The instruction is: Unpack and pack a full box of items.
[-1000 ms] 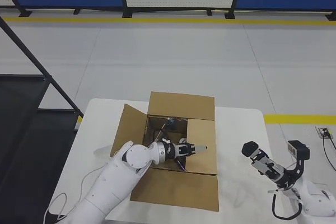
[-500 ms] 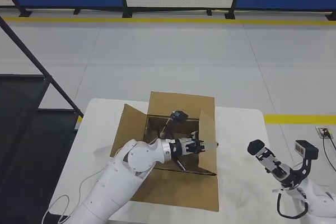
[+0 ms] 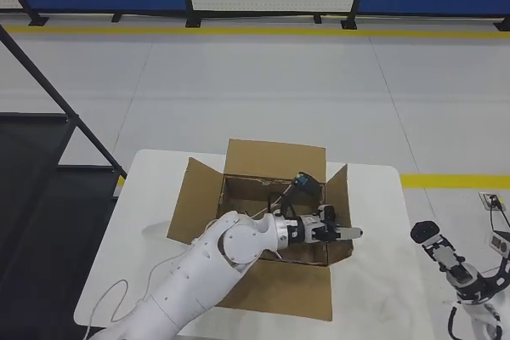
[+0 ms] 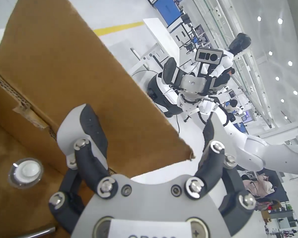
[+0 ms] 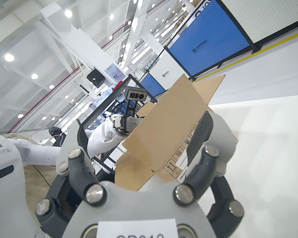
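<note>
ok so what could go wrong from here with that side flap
1. The side flap stands upright, not folded down, and the left gripper pushes it outward from the inside with open fingers. If let go, it may swing over the opening.
2. Pressing sideways on the flap could slide the box along the table. The right gripper is open and well clear of the box, so nothing steadies it.

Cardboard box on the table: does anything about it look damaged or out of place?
Slightly. The cardboard box has one side flap standing up while the others lie spread outward, with the open left gripper pushing it outward from the inside. That flap's corner looks ragged and torn. Nothing has spilled.
</note>
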Tool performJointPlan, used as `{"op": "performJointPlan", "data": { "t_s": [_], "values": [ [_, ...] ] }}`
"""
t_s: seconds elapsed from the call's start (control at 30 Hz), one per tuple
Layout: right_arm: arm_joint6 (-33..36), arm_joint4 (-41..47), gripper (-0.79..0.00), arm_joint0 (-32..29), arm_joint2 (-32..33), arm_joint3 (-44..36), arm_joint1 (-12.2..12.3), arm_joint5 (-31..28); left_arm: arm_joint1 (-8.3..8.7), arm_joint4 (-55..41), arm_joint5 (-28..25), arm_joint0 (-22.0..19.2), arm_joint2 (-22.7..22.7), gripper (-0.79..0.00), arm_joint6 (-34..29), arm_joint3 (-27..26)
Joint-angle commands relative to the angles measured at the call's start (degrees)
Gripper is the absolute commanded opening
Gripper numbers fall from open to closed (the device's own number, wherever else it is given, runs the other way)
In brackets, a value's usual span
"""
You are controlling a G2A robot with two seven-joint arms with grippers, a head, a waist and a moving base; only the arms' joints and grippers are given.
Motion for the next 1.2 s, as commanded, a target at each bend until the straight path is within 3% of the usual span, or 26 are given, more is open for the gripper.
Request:
{"op": "performJointPlan", "data": {
  "t_s": [0.0, 0.4, 0.7, 0.97, 1.17],
  "values": [
    [-0.45, -0.58, 0.000, -0.82, 1.15, 0.11, -0.04, 0.00, -1.25, -0.49, -0.40, -1.44, 1.75, 0.000, -0.28, 2.94],
    [-3.68, -1.83, 0.000, -3.97, 4.27, 1.50, -0.68, 0.00, -8.08, -3.33, -1.50, -6.78, 8.14, 0.000, -2.55, 16.38],
    [-3.96, -2.56, 0.000, -2.55, 4.06, 4.01, -0.77, 0.00, -11.14, -4.47, -3.65, -8.79, 8.54, 0.000, -2.99, 22.74],
    [-4.83, -5.00, 0.000, -0.79, 3.95, 4.09, -0.68, 0.00, -10.87, -4.62, -6.93, -10.43, 4.94, 0.000, -2.19, 23.60],
    [-6.63, -11.04, 0.000, 1.43, 2.87, 1.16, -0.61, 0.76, -8.14, -2.51, -8.92, -10.54, -0.69, 0.000, -1.53, 19.63]
  ]
}}
